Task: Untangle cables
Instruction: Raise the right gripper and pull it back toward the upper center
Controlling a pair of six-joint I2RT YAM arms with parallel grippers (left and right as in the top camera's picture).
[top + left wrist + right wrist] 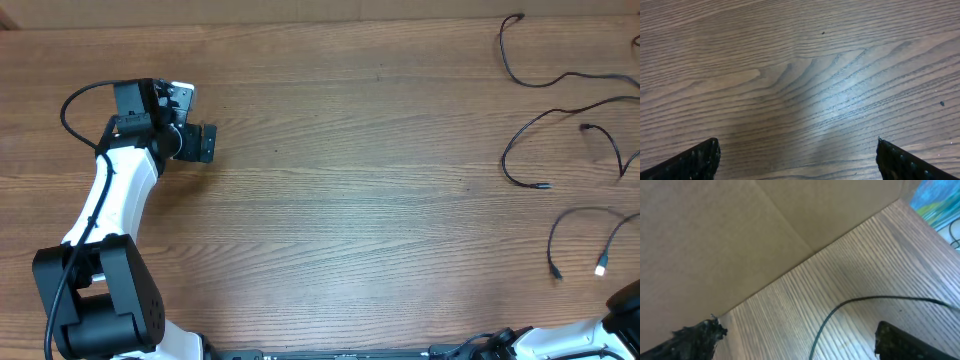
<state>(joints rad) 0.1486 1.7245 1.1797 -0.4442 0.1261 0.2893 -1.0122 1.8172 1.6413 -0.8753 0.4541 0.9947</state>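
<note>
Several thin black cables lie as separate strands at the table's right side: one at the top right, one curving through the middle, one lower down, and one ending in a white plug. My left gripper sits far from them at the left; its wrist view shows it open over bare wood. My right gripper is open, its fingers wide apart. A black cable lies on the table between them, touching neither. In the overhead view only part of the right arm shows.
A cardboard wall rises at the table's edge just beyond my right gripper. The left arm's base stands at the front left of the wooden table.
</note>
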